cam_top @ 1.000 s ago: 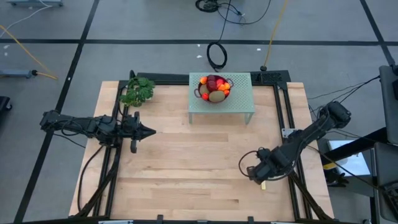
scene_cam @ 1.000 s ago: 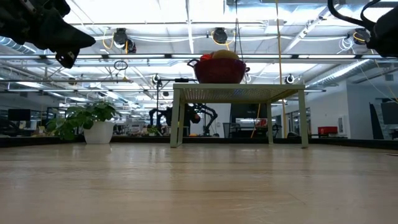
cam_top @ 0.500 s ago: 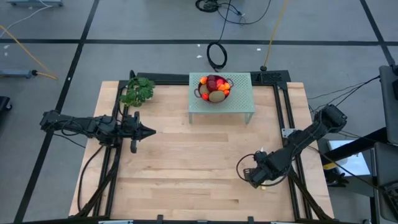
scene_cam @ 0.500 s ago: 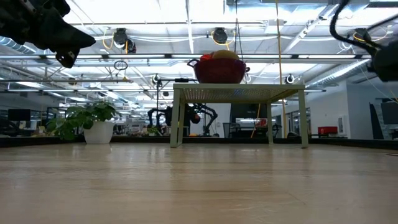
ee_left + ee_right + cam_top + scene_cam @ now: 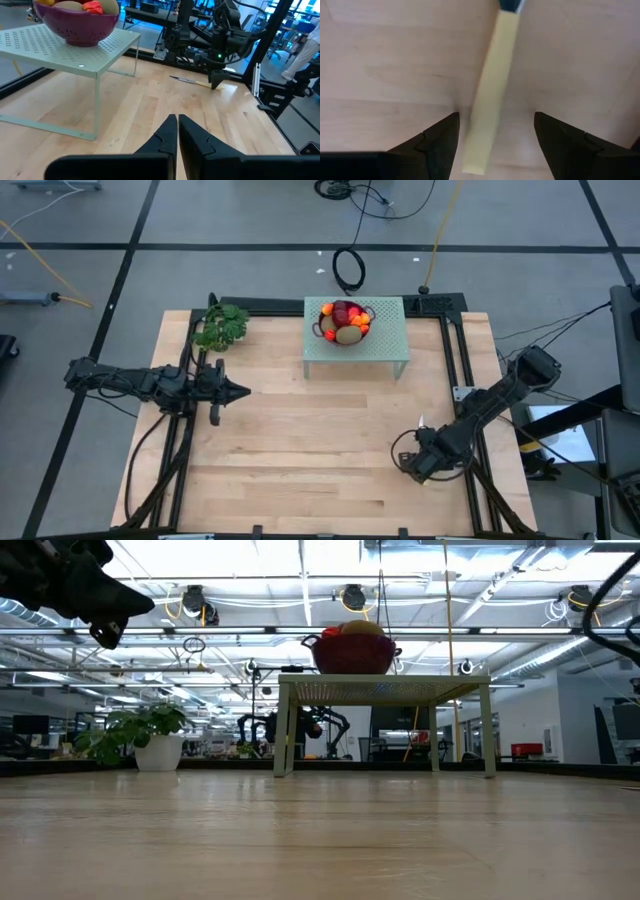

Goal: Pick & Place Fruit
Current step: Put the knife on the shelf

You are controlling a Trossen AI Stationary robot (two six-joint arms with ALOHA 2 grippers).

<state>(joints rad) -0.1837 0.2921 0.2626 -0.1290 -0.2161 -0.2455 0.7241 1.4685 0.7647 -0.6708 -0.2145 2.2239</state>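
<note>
The fruit (image 5: pixel 345 321) lies piled in a dark red bowl (image 5: pixel 80 27) standing on a small pale green perforated table (image 5: pixel 385 340) at the far middle. My left gripper (image 5: pixel 243 391) hovers shut over the table's left part, well apart from the bowl. My right gripper (image 5: pixel 496 116) is low over the near right part, open. Its fingers stand on either side of the yellowish handle of a slim knife (image 5: pixel 490 100) that lies flat on the wood, and they do not touch it. From the left wrist view the knife (image 5: pixel 192 81) shows under the right gripper (image 5: pixel 217 82).
A leafy green plant (image 5: pixel 220 328) stands at the far left corner. A black frame (image 5: pixel 455 370) runs along the table's sides. Bare wood (image 5: pixel 310 440) lies between the arms. Cables lie on the floor beyond the far edge.
My right arm has dropped lower over the near right part of the table and has shifted slightly toward the near edge. In the low view it has passed out of the picture's right side. The left arm and the fruit bowl have kept still.
</note>
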